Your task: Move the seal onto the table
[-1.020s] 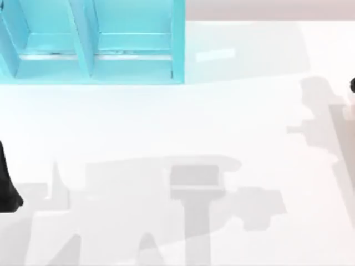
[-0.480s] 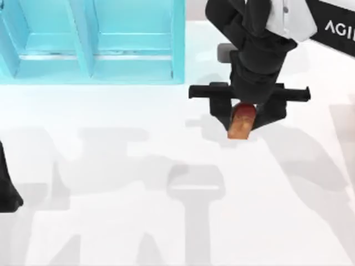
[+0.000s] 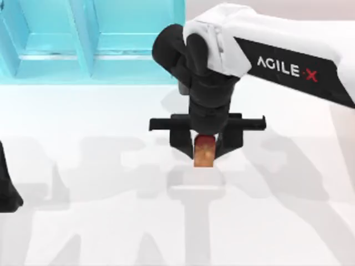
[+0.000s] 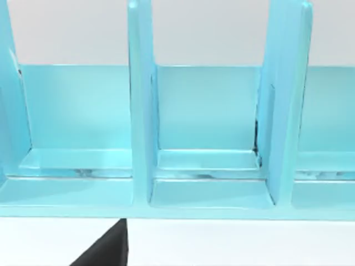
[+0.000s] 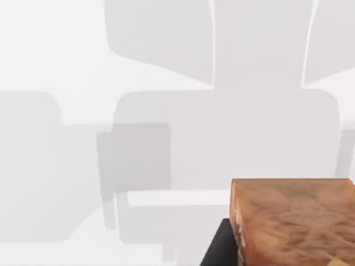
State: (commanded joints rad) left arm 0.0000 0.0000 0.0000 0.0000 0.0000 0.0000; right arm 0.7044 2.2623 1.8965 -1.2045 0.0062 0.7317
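Observation:
The seal (image 3: 204, 153) is an amber-orange block with a red top, gripped between the black fingers (image 3: 178, 143) of my right gripper (image 3: 204, 147). The gripper points down over the middle of the white table (image 3: 288, 221) and is shut on the block. Its shadow lies on the table just below. In the right wrist view the seal (image 5: 291, 221) looms close, with a black finger (image 5: 219, 250) beside it and bare table (image 5: 66, 55) beyond. My left gripper (image 3: 6, 191) stays parked at the table's left edge.
A turquoise-blue compartmented shelf unit (image 3: 91, 50) stands at the back left, and the left wrist view looks into its compartments (image 4: 205, 127). Grey arm shadows cross the table's near half.
My right arm came in from the right with the seal in its grip. It has since carried the seal left and nearer, from beside the shelf's corner to the table's middle.

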